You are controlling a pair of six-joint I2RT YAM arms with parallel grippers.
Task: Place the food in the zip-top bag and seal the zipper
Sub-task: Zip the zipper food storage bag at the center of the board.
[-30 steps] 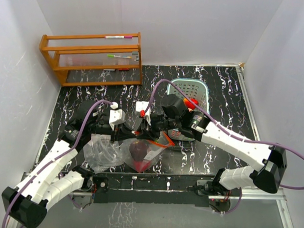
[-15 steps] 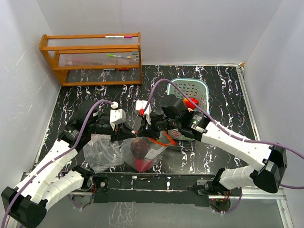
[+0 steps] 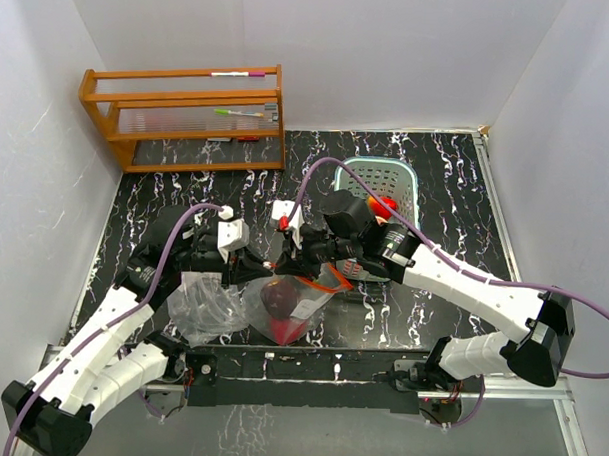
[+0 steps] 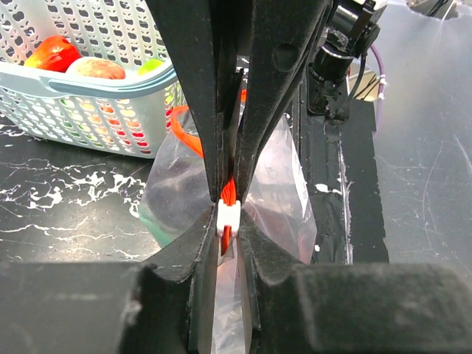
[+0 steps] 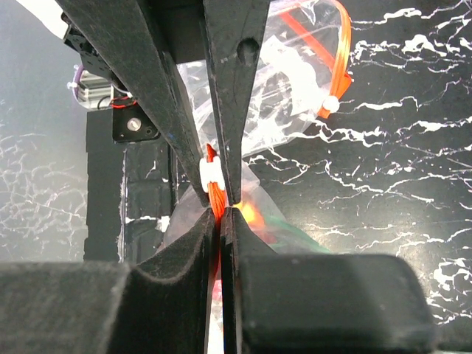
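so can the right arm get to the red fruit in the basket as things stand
Probably not yet: the right gripper is shut on the zipper and would have to let go first. Otherwise the way looks free: the red fruit lies uncovered in the open basket beside that arm.

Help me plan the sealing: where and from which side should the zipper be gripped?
Grip the zipper by its flat faces beside the white slider, coming edge-on, one finger per face. The strip is thin and stands on edge, as the left tool and right tool hold it.
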